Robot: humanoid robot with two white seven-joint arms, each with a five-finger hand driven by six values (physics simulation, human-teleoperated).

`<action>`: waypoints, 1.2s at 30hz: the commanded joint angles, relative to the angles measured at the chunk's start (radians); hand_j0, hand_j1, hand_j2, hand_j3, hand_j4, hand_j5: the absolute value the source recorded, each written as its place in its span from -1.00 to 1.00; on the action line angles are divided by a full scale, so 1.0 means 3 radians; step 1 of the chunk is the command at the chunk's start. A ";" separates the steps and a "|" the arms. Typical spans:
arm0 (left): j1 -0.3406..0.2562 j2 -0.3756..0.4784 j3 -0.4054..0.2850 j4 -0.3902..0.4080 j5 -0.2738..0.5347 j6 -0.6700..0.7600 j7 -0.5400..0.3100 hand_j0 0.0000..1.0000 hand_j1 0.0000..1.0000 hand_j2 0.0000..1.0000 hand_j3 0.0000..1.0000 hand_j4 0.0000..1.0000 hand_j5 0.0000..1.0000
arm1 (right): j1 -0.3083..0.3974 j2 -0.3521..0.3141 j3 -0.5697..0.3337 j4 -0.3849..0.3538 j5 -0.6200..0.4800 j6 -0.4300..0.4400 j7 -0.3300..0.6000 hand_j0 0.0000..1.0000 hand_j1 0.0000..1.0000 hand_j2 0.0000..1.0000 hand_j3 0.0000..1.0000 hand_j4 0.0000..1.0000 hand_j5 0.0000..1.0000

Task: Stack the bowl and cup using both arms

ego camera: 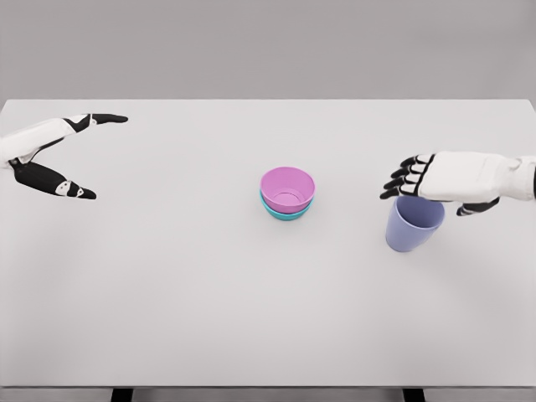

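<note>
1. The right hand (pixel 435 180) is seen reaching in from the right edge, palm down, held directly over the rim of the purple cup (pixel 412 224).
2. Its dark fingers (pixel 400 178) are extended leftward and only slightly curled; nothing is gripped, though whether the palm touches the cup's rim cannot be told.
3. The cup is found upright on the white table (pixel 167 293), right of centre.
4. At the table's centre, a pink bowl (pixel 287 188) is nested inside a teal bowl (pixel 285 213).
5. The left hand (pixel 59 155) is held at the far left, well apart from the bowls, thumb and fingers spread wide, nothing held.
</note>
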 commanded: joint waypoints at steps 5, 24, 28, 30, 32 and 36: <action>0.0000 0.0003 -0.0001 0.0001 0.0021 0.0009 0.0001 1.00 1.00 1.00 1.00 1.00 1.00 | 0.0000 -0.0013 0.0038 0.0000 -0.0013 0.0008 -0.0001 1.00 1.00 1.00 1.00 1.00 1.00; 0.0005 0.0003 -0.0001 0.0001 0.0011 0.0009 0.0001 1.00 1.00 1.00 1.00 1.00 1.00 | -0.0005 0.0023 0.0176 -0.0015 -0.0018 0.0008 -0.0001 0.48 0.48 0.48 0.48 0.48 0.48; 0.0005 0.0003 -0.0001 0.0001 0.0016 0.0009 0.0001 1.00 1.00 1.00 1.00 1.00 1.00 | -0.0010 0.0085 0.0176 -0.0015 -0.0074 0.0008 -0.0001 0.15 0.15 0.15 0.15 0.15 0.15; 0.0005 0.0003 -0.0001 0.0001 0.0011 0.0009 0.0001 1.00 1.00 1.00 1.00 1.00 1.00 | -0.0020 0.0090 0.0171 -0.0010 -0.0074 0.0008 -0.0001 0.15 0.15 0.15 0.15 0.15 0.15; 0.0005 0.0003 -0.0001 0.0001 0.0016 0.0009 0.0001 1.00 1.00 1.00 1.00 1.00 1.00 | -0.0031 0.0110 0.0100 0.0016 -0.0084 0.0008 -0.0001 0.16 0.16 0.16 0.16 0.16 0.16; 0.0005 0.0003 -0.0001 0.0001 0.0011 0.0009 0.0001 1.00 1.00 1.00 1.00 1.00 1.00 | -0.0031 0.0376 -0.0233 0.0092 -0.0110 0.0008 -0.0001 0.17 0.17 0.17 0.17 0.17 0.17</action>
